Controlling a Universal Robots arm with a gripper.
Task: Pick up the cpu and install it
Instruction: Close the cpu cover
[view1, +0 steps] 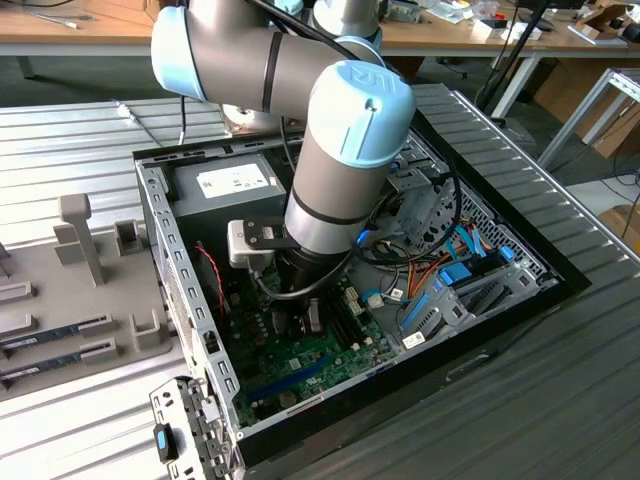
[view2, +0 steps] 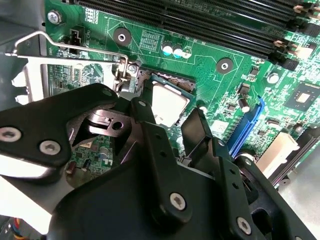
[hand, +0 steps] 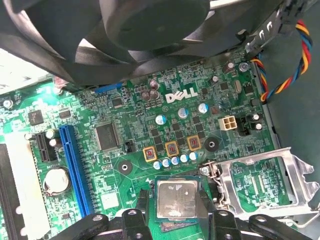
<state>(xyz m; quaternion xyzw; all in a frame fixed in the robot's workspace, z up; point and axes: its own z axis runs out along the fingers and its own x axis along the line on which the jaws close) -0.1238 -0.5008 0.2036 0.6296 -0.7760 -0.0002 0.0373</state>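
The cpu (hand: 176, 199), a small square chip with a silvery top, sits over the socket on the green circuit board (hand: 190, 115), level with it or barely above. My gripper (hand: 175, 212) straddles it, and the two black fingers (hand: 142, 207) stand open on opposite sides of the chip. In the second wrist view the cpu (view2: 167, 102) lies between the same fingers (view2: 200, 130) of the gripper (view2: 170, 120). The socket's metal load plate (hand: 260, 180) is swung open beside it and its wire lever (view2: 65, 45) is raised. In the exterior view the arm reaches down into the open computer case (view1: 180, 270).
A grey power-supply box (view1: 225, 180) fills the case's far corner. A black fan (hand: 125, 30) with coloured wires (hand: 287, 65) hangs close above the board. Black memory slots (view2: 200, 25) and a blue slot (hand: 75, 170) flank the socket. Memory sticks (view1: 60, 340) lie on the grey tray at the exterior view's left.
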